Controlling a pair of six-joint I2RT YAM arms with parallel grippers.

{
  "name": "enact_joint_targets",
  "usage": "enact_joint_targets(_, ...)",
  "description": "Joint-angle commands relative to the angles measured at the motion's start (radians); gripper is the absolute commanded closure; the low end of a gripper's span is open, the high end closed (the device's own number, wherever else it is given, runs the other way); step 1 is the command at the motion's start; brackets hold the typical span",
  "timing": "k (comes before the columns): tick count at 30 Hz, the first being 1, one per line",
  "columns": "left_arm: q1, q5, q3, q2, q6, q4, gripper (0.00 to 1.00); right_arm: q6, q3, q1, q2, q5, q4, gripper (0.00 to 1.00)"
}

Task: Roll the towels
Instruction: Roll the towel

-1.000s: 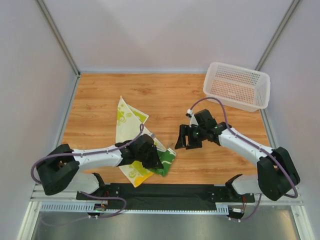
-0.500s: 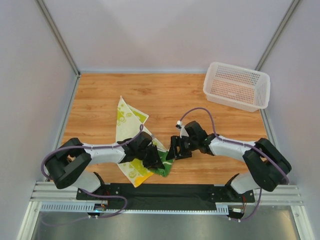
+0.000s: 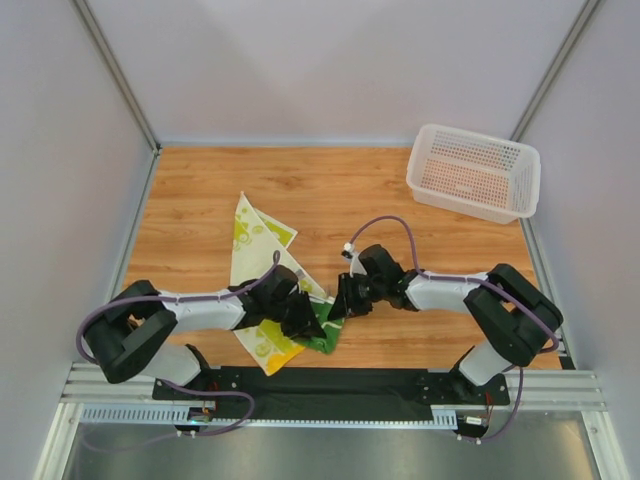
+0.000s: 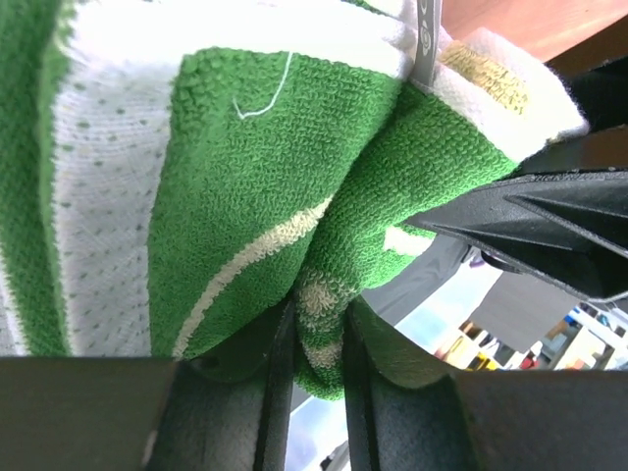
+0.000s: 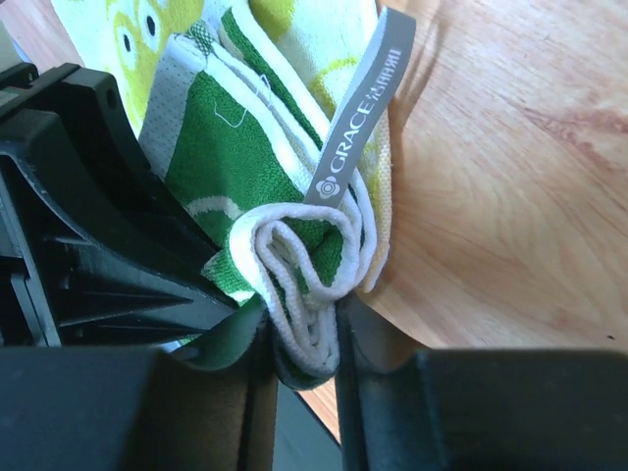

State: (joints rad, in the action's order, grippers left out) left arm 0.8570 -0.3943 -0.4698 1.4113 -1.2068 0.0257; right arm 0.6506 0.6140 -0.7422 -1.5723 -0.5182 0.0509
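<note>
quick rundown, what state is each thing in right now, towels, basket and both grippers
green towel, partly rolled at one end, pinched by both grippers
yellow towel, lying spread out, not rolled, partly under the green towel
basket, upright, apart from the towels
left gripper, shut on a fold of the green towel
right gripper, shut on the rolled end of the green towel

The left fingers (image 4: 245, 392) and right fingers (image 5: 221, 358) meet on the green towel (image 3: 330, 328) near the desk's (image 3: 330, 190) front edge, with no gap to pass between them. The cream-yellow towel (image 3: 250, 235) covers the left, the white basket (image 3: 475, 170) blocks the far right corner, and bare wood lies between.
</note>
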Motion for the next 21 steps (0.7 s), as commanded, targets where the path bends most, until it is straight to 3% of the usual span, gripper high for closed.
enact_joint_targets(1,-0.004,0.075,0.028,-0.015,0.038,-0.131,0.69,-0.002,0.039,-0.011,-0.015,0.030,0.020,0.80)
enact_joint_targets(10,0.069,0.293,-0.053,-0.155,0.111,-0.456,0.66,-0.022,0.170,-0.008,-0.032,0.109,-0.212,0.88)
enact_joint_targets(21,0.207,0.442,-0.102,-0.179,0.098,-0.611,0.65,-0.045,0.294,-0.002,-0.117,0.164,-0.359,0.91)
